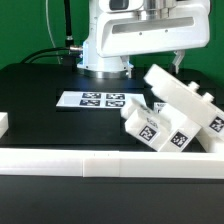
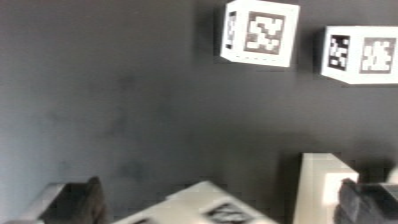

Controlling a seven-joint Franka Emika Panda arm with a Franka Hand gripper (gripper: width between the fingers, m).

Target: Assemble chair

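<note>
The chair's white blocky pieces (image 1: 176,113), with black-and-white square tags, lie heaped together at the exterior view's right. My gripper (image 1: 174,58) hangs just above that heap. In the wrist view the gripper (image 2: 222,203) is open, its dark fingers (image 2: 71,200) far apart. A tilted tagged white piece (image 2: 210,208) lies between them, below the jaws, and a white post (image 2: 326,180) stands close to the other finger. Nothing is gripped. Two tagged white posts (image 2: 262,32) show farther off on the black table.
The marker board (image 1: 100,101) lies flat mid-table, toward the exterior view's left of the heap. A long low white rail (image 1: 90,160) runs along the front edge, with a short white block (image 1: 3,124) at the far left. The arm's white base (image 1: 105,45) stands behind.
</note>
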